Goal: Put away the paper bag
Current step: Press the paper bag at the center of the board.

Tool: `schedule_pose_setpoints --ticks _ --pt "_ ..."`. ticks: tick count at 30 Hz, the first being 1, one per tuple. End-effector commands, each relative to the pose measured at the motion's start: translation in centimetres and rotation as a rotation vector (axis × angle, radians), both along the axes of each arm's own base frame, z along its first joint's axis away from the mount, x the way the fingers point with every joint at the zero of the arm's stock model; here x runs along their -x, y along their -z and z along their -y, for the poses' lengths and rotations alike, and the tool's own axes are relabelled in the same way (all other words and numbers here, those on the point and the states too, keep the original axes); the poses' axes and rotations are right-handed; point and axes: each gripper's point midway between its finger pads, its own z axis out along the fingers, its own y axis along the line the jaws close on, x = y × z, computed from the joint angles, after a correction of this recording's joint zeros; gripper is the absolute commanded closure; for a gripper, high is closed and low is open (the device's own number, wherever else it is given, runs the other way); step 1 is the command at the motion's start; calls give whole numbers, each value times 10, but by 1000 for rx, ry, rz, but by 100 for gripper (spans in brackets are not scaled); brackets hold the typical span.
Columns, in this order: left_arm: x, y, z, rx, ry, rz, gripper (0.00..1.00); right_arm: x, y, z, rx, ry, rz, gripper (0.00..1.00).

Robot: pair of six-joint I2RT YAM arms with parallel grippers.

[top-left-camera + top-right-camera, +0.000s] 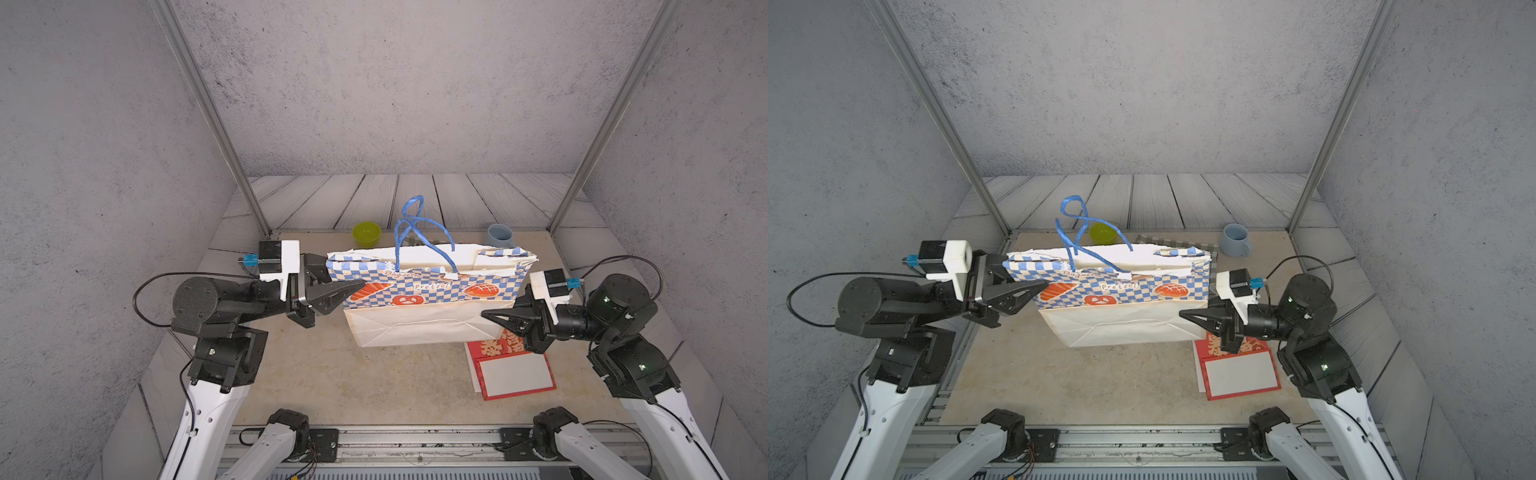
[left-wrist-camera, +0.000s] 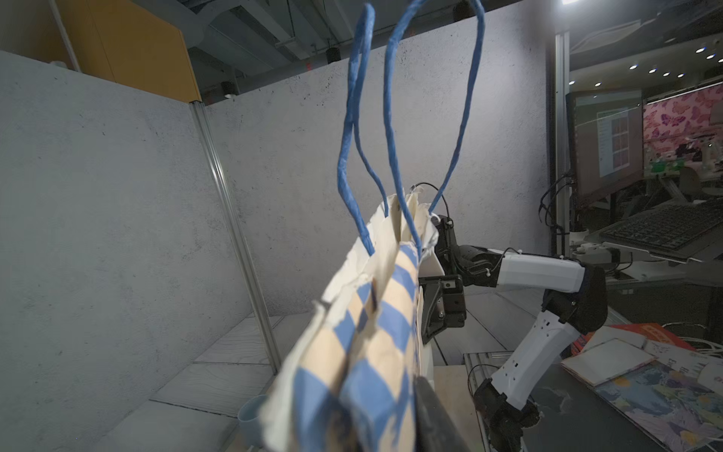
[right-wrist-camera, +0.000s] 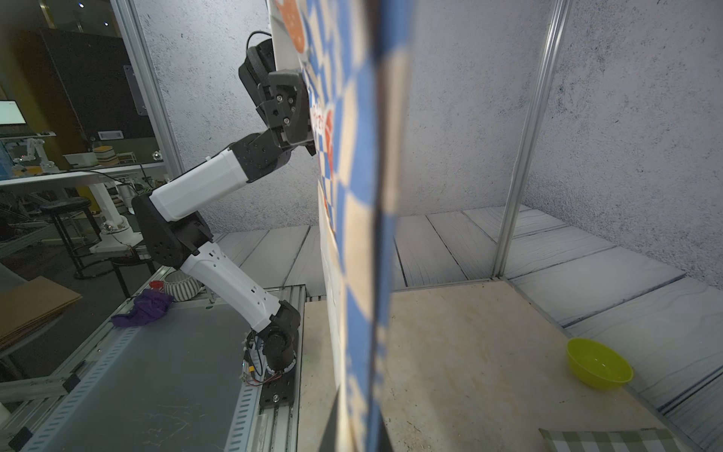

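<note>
The paper bag point(image 1: 432, 291) hides the far fingertip of the left pincer point(image 1: 347, 277) and most of the checked cloth point(image 1: 1177, 242) behind it. The right pincer point(image 1: 486, 314) partly covers the red booklet point(image 1: 515, 374). In the right wrist view the bag is a blur, cut off above and below. Its blue handles point(image 2: 342, 172) run past the left wrist view's edge.

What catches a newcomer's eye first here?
A checked paper bag, folded flat, is held upright mid-table, the left gripper and right gripper pinching its ends, blue handles sticking up. Behind it sit a green bowl and mug; a red booklet lies under the right gripper.
</note>
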Motion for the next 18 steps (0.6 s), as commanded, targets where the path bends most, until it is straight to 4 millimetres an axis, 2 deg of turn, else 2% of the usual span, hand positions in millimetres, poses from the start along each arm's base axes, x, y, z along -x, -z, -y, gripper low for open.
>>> schedule_pose_setpoints --ticks 1,6,8,9,10,11,14,16,18 --pt "14 -20 -4 41 2 67 83 8 -5 2 -2 -19 17 100" --pt "17 -24 -3 51 24 64 97 7 -1 1 -1 -17 10 100" --pt "16 -24 -3 52 16 58 98 8 -2 1 -2 -18 14 100" --pt "15 -24 -3 54 12 57 96 8 -3 1 -2 -19 14 100" --pt "15 -24 -4 57 6 55 90 8 -4 2 -4 -19 16 100" --pt "13 -25 -4 61 -3 49 77 8 -4 1 -4 -19 16 100" --pt "11 -24 -4 64 -10 47 59 8 -5 2 -5 -19 17 100" --pt "11 -25 -4 67 -13 47 57 9 -5 2 -5 -20 18 100" --pt "11 -26 -5 69 -14 49 60 9 -3 2 -4 -20 13 100"
